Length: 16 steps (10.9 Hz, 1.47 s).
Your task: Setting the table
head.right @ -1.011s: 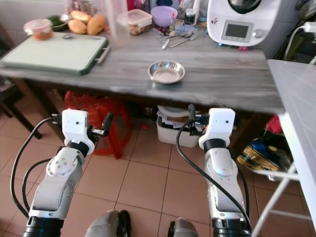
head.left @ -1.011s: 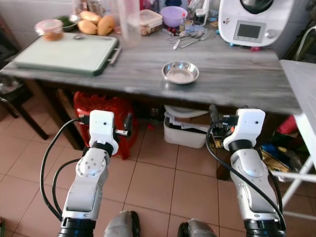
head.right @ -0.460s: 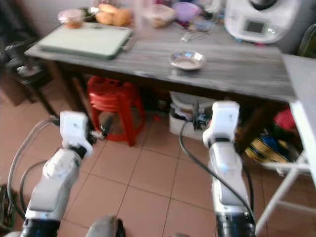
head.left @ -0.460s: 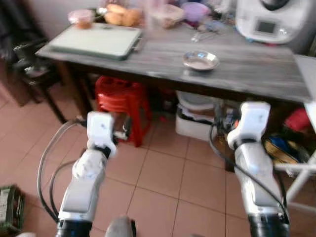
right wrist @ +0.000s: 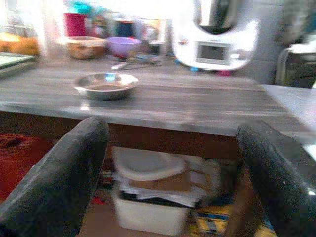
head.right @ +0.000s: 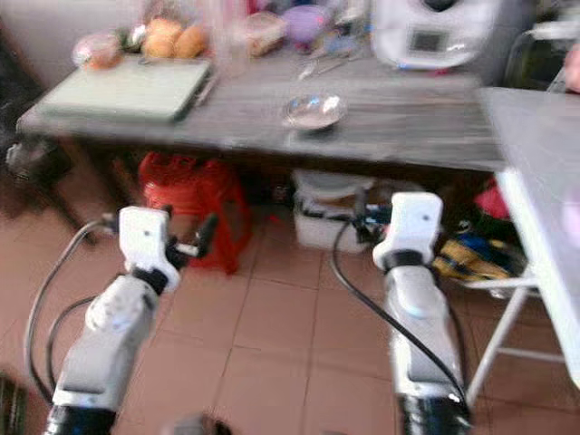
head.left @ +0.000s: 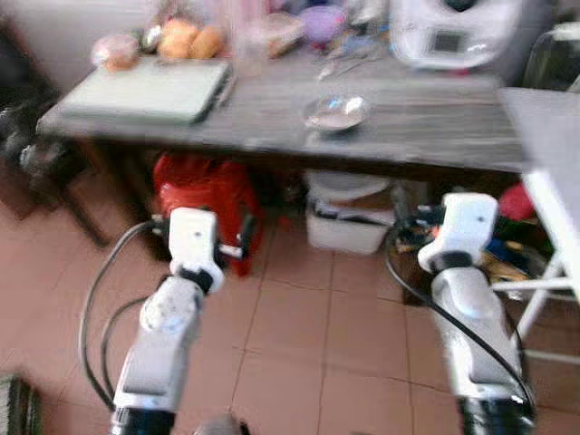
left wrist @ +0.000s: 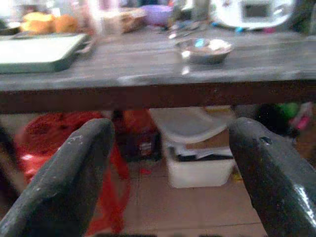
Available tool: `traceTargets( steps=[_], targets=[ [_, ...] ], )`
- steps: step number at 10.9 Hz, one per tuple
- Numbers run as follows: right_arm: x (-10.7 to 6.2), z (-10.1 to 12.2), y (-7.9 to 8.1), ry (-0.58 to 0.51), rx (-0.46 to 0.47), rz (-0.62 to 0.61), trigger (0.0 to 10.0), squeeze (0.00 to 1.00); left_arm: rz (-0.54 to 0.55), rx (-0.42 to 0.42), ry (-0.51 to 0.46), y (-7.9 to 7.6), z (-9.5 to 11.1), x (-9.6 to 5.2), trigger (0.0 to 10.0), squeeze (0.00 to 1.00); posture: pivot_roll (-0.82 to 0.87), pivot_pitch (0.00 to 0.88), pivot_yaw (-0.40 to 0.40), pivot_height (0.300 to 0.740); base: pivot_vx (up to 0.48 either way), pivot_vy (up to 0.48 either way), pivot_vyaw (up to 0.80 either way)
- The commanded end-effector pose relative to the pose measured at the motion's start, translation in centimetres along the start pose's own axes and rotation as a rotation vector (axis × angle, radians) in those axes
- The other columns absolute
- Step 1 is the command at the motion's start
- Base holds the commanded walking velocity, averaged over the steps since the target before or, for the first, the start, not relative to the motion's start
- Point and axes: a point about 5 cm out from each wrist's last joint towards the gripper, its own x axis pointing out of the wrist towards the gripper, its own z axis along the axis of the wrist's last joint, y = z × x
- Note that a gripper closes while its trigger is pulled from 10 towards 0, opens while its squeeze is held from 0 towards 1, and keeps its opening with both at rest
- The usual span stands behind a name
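A small steel bowl (head.left: 335,112) sits on the grey wooden table (head.left: 435,118), near its front edge, with spoons (head.left: 340,63) lying behind it. Both arms are held in front of me, a little higher than the tabletop and well short of it. My left gripper (left wrist: 170,133) is open with nothing between its fingers, and the bowl (left wrist: 204,48) shows above the gap. My right gripper (right wrist: 170,133) is open too and holds nothing; here the bowl (right wrist: 105,85) stands up and to one side. All views are blurred.
A green board (head.left: 145,89), bread rolls (head.left: 190,41), a purple bowl (head.left: 322,20) and a white kitchen machine (head.left: 449,32) stand on the table. Beneath it are a red stool (head.left: 204,195) and a white bin (head.left: 349,217). A white table (head.left: 553,154) edges in at right.
The whole picture has shifted and blurred as the camera moved back from the table and swung. Both arms keep the same pose; the bowl stays where it was.
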Motion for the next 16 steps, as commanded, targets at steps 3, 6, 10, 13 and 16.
traceTargets(
  steps=[3,6,10,13,16],
  targets=[
    [0.22,0.36,0.24,-0.012,0.012,0.017,10.0,0.0,-0.022,0.002,-0.029,-0.2,0.61,0.14,10.0,0.0,-0.06,0.0,0.022,0.74,0.36,-0.315,0.0],
    [0.34,0.41,0.55,-0.009,0.023,0.037,10.0,0.0,-0.024,-0.002,-0.031,-0.19,0.7,0.27,10.0,0.0,-0.06,0.0,0.021,0.74,0.351,-0.324,0.0],
    [0.49,0.08,0.67,0.01,0.01,0.03,10.0,0.0,0.017,-0.015,-0.038,0.15,0.78,0.41,10.0,0.0,-0.06,0.0,0.023,0.74,0.17,-0.168,0.0],
    [0.31,-0.11,0.83,0.024,0.039,0.035,10.0,0.0,0.02,-0.012,-0.029,0.23,0.61,0.45,10.0,0.0,-0.06,0.0,0.022,0.74,0.0,0.0,-0.17],
    [0.42,-0.05,0.74,0.024,0.038,0.041,10.0,0.0,0.014,-0.015,-0.027,0.23,0.6,0.53,10.0,0.0,-0.07,0.0,0.02,0.74,0.0,0.0,-0.8]
  ],
)
